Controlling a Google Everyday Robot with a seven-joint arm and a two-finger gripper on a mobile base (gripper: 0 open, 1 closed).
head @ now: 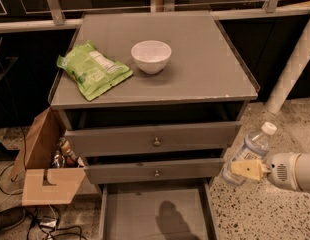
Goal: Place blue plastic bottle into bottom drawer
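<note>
Gripper [246, 170] pinches clear bluish plastic bottle [251, 146], just right of open grey bottom drawer [127, 211]. Swing left over side wall, then lower centred.

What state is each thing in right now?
Bluish clear plastic bottle: capped, tilted, held right of the cabinet.
Gripper: shut on the bottle's lower half.
Grey bottom drawer: pulled open, visible floor bare.
Two upper grey drawers: slightly out.
White round bowl: upright on cabinet top.
Green snack bag: lying flat on top.
</note>
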